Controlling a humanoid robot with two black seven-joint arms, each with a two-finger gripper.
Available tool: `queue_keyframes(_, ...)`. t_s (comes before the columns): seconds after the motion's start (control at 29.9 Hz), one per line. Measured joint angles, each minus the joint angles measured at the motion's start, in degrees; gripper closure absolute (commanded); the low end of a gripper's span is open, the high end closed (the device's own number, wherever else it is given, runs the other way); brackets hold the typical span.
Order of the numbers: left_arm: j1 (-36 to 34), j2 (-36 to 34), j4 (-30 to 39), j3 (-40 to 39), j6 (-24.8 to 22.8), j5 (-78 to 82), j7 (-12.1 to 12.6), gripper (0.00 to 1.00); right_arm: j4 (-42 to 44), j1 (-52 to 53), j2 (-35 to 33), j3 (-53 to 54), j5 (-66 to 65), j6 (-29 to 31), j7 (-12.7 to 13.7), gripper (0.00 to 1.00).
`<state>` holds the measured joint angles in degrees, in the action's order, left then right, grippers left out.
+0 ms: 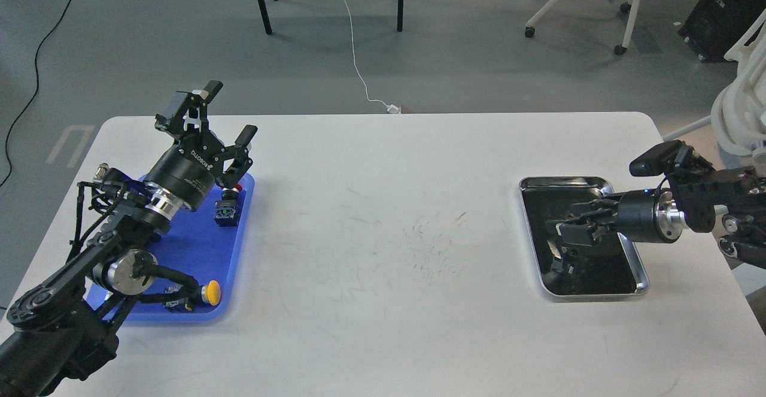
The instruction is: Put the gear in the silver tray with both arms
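Observation:
The silver tray (604, 188) lies on the white table at the right, with a dark reflective bottom. My right gripper (564, 230) reaches in from the right and hangs low over the tray's middle. Its dark fingers blend with the tray bottom and their reflection, so I cannot tell whether they are open or shut. I cannot make out the gear; the spot under the right gripper is hidden. My left gripper (228, 111) is open and empty, raised above the far end of a blue plastic tray (191, 247) at the left.
The blue tray holds a red-topped push-button (228, 208) and a yellow-topped one (206, 293). The table (383, 253) has faint scuff marks in its middle. Chair legs, a cable and a wheeled chair stand on the floor beyond the far edge.

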<state>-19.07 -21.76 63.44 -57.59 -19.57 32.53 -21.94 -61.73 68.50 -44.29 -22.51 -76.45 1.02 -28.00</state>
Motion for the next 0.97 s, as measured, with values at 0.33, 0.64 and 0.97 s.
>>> queue_keyframes(0.33,0.37,1.22,0.01,-0.23,0.49,0.00,-0.55,0.01,0.41,-15.84,4.97,25.14,37.84,-4.44,0.00,0.01)
queue_keyframes(0.64,3.06,5.38,0.02,-2.90,0.44,0.09,-0.09,0.01,0.63,-28.17,17.62,45.42,64.53,-11.12,0.00,0.01)
queue_keyframes(0.97,7.72,8.97,-0.07,-10.51,-0.29,0.09,3.44,0.01,-0.86,-30.70,20.59,47.75,68.89,-10.82,0.00,0.01)
